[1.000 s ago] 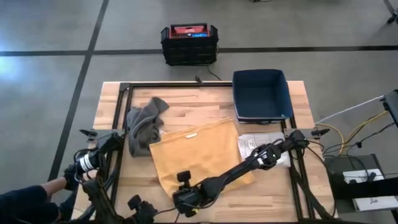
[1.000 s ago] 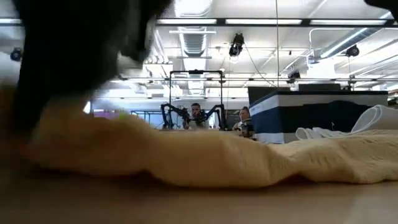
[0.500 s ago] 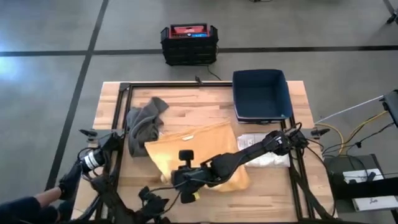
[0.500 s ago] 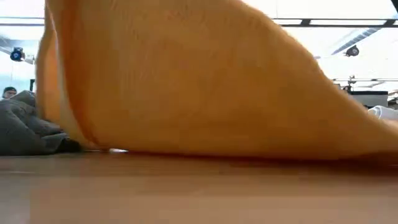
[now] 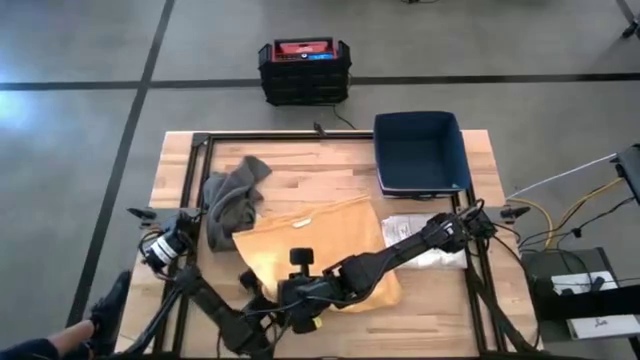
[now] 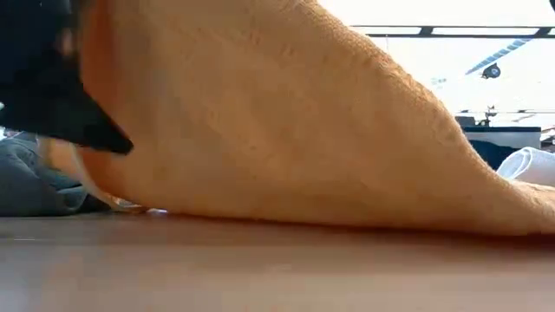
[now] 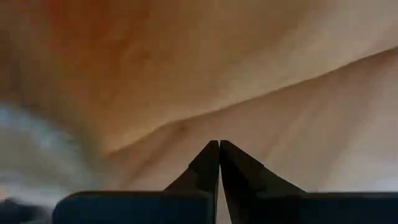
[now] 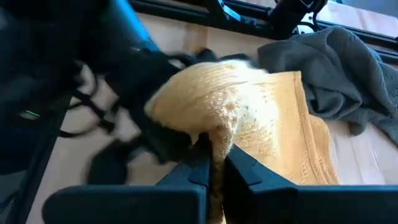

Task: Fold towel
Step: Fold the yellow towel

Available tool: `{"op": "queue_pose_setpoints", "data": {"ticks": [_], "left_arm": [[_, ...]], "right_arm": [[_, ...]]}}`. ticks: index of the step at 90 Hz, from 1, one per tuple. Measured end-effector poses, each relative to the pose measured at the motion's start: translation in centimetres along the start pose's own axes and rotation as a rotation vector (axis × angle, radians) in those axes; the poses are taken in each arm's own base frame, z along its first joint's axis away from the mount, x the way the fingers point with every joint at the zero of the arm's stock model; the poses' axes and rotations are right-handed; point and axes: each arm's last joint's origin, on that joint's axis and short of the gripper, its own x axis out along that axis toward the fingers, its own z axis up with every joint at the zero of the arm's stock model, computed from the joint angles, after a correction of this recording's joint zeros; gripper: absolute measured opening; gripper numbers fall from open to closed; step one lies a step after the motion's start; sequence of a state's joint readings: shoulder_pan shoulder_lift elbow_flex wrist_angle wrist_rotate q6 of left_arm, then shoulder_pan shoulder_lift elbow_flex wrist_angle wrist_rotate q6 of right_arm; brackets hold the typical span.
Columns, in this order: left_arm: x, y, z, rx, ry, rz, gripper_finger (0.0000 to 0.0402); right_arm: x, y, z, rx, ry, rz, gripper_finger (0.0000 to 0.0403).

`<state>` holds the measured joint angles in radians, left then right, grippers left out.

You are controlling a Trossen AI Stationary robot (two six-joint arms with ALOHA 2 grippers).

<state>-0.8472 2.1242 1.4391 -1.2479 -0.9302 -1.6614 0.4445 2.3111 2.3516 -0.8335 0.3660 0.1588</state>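
The yellow towel [image 5: 330, 245] lies across the lower middle of the tabletop [image 5: 300, 165] in the high view, its near edge lifted and bunched where both arms meet at the bottom centre of the frame. The right gripper [image 8: 214, 163] has its fingers closed on a raised peak of the towel's edge, the cloth pinched between them and rising in a rounded hump. The left gripper [image 7: 219, 163] shows its fingers pressed together with yellow cloth filling everything beyond them; whether any fabric is actually caught between them I cannot tell. In the low view the towel hangs as a broad tent over the tabletop.

A grey cloth [image 5: 232, 200] sits crumpled at the upper left of the towel, touching or slightly overlapping its corner. A blue bin [image 5: 420, 150] stands at the upper right, and a white packet [image 5: 410, 235] lies just beside the towel's right edge.

The risks, as I judge them: the pinch is small, so the edge may slip out mid-fold. The two grippers sit very close and could collide. Carrying the edge toward the upper left could drag the grey cloth into the fold, and a skewed pull would leave the halves misaligned.
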Motion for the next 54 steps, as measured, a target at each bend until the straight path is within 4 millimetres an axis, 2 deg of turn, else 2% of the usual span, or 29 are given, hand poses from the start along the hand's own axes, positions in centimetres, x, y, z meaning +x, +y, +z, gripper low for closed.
{"op": "queue_pose_setpoints", "data": {"ticks": [18, 39, 54], "left_arm": [[-0.7, 3.0, -0.2, 0.166, 0.149, 0.243, 0.0000], [-1.7, 4.1, -1.5, 0.199, 0.284, 0.257, 0.0000], [-4.0, 4.7, -3.0, 0.239, 0.335, 0.218, 0.0000]], "right_arm": [[-0.2, 0.7, -0.2, -0.008, 0.000, 0.009, 0.0000], [-0.2, 1.4, -0.4, -0.024, 0.007, 0.016, 0.0000], [0.1, 1.5, -1.1, -0.043, 0.040, 0.012, 0.0000]]}}
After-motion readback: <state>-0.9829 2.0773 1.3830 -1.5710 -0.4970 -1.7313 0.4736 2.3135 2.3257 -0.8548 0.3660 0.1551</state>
